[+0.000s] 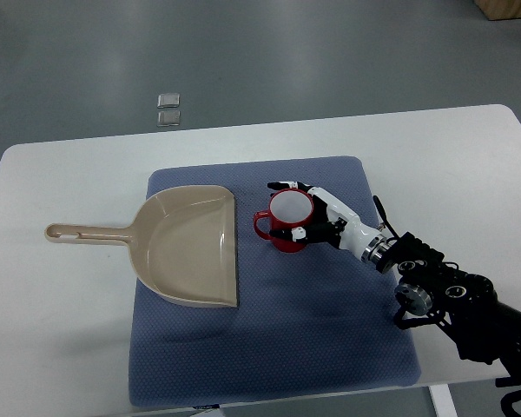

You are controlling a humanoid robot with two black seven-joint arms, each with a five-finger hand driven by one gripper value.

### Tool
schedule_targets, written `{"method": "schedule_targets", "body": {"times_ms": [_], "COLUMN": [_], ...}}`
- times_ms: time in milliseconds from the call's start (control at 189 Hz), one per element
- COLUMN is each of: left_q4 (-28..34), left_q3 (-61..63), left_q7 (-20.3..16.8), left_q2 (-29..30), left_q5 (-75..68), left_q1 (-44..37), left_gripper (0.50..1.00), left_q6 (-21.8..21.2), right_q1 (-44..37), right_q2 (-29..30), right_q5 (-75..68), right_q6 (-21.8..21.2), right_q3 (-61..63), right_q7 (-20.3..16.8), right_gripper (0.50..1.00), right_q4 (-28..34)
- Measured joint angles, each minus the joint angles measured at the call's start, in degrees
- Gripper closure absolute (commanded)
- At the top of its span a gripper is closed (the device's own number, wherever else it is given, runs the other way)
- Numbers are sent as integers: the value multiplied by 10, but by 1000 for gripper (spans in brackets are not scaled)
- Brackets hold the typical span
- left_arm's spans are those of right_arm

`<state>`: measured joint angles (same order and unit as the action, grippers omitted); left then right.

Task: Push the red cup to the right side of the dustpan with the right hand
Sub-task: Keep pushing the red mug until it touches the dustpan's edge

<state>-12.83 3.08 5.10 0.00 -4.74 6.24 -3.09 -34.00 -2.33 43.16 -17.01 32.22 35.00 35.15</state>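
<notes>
- I am working the push itself: the red cup (288, 221) is sitting upright on the blue mat (269, 347), just beside the dustpan (191, 246), off its open right edge, handle turned toward the pan.
- I am judging the cup to be close to its goal already; the next move is calling for either a small nudge or a clean release without tipping it.
- My right hand (317, 215) is cupping the cup from its right, fingers partly curled around rim and base, touching it rather than clamping it.
- My left arm is not showing.
</notes>
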Motion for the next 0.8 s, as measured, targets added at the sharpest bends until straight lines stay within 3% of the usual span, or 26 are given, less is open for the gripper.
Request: {"method": "schedule_targets", "body": {"times_ms": [802], "left_q4": [0], "left_q3": [0], "left_q7": [0], "left_q2": [0], "left_q5": [0], "left_q1": [0], "left_gripper": [500], "left_q6": [0], "right_q1": [-17], "right_q2": [23], "right_q5": [0], "right_q6": [21], "right_q3": [-27], "right_q7": [0], "right_gripper": [568], "right_q4": [2]}}
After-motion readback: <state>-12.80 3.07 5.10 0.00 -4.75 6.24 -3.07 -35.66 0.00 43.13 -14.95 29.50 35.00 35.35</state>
